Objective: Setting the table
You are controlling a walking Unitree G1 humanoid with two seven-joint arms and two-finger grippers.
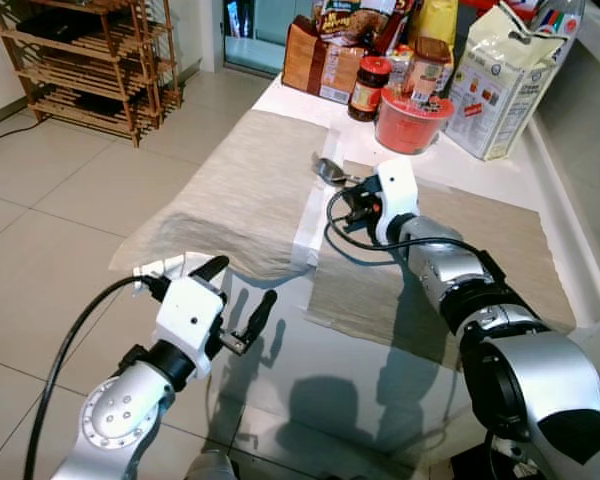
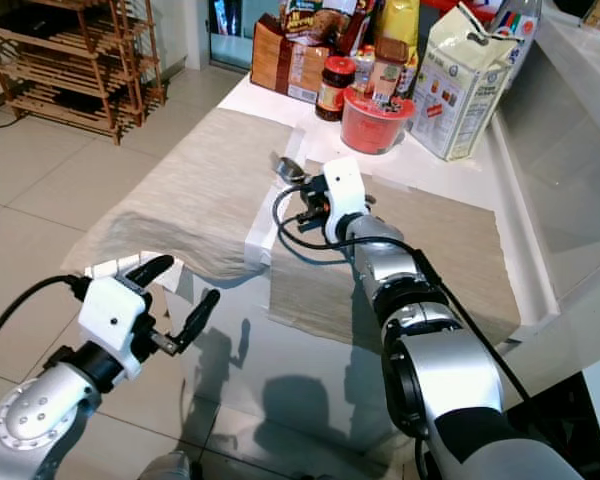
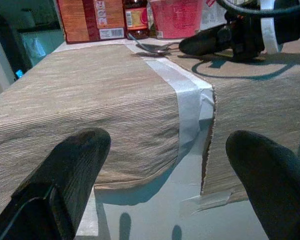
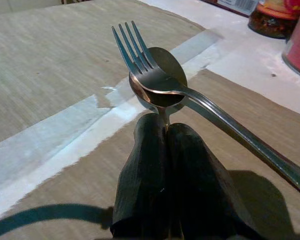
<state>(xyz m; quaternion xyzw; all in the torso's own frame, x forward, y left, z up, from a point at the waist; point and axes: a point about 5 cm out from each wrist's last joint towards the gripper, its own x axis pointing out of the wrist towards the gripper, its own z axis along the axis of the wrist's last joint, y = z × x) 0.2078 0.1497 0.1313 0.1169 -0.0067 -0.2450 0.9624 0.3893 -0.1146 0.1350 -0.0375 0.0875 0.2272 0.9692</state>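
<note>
A spoon (image 4: 157, 85) and fork (image 4: 140, 55) lie stacked at the far edge of the right beige placemat (image 1: 500, 240). The right gripper (image 4: 166, 125) has its fingers pressed together on the spoon's handle, most of it hidden between them; the fork's handle is cut off in the right wrist view. Behind stand a red tub (image 1: 412, 122) and jar (image 1: 368, 88), contents unreadable. The left gripper (image 1: 242, 300) hovers spread wide, empty, near the left placemat (image 3: 90, 100).
</note>
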